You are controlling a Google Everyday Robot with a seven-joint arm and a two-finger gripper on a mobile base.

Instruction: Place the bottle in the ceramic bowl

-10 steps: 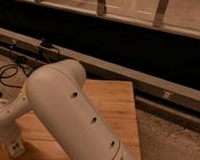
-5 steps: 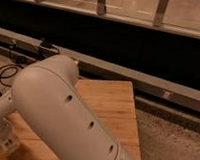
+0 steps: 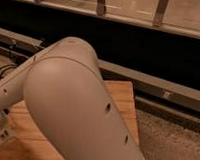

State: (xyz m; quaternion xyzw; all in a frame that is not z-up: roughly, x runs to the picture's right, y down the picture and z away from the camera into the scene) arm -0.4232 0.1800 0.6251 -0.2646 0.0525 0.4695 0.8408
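Observation:
My arm's large pale link (image 3: 70, 111) fills the middle and left of the camera view and blocks most of the wooden table (image 3: 122, 101). The arm's lower end (image 3: 1, 126) shows at the left edge, well above the tabletop. The gripper sits past it, hidden at the lower left, and is shut. The bottle and the ceramic bowl are both hidden or out of view.
A black cable (image 3: 5, 71) lies on the floor behind the table, at the far left. A metal rail (image 3: 159, 87) runs along a dark wall behind the table. Speckled floor (image 3: 171, 139) lies off the table's right edge.
The arm's big link has swung closer and now covers more of the table. Its lower end has shifted towards the left edge.

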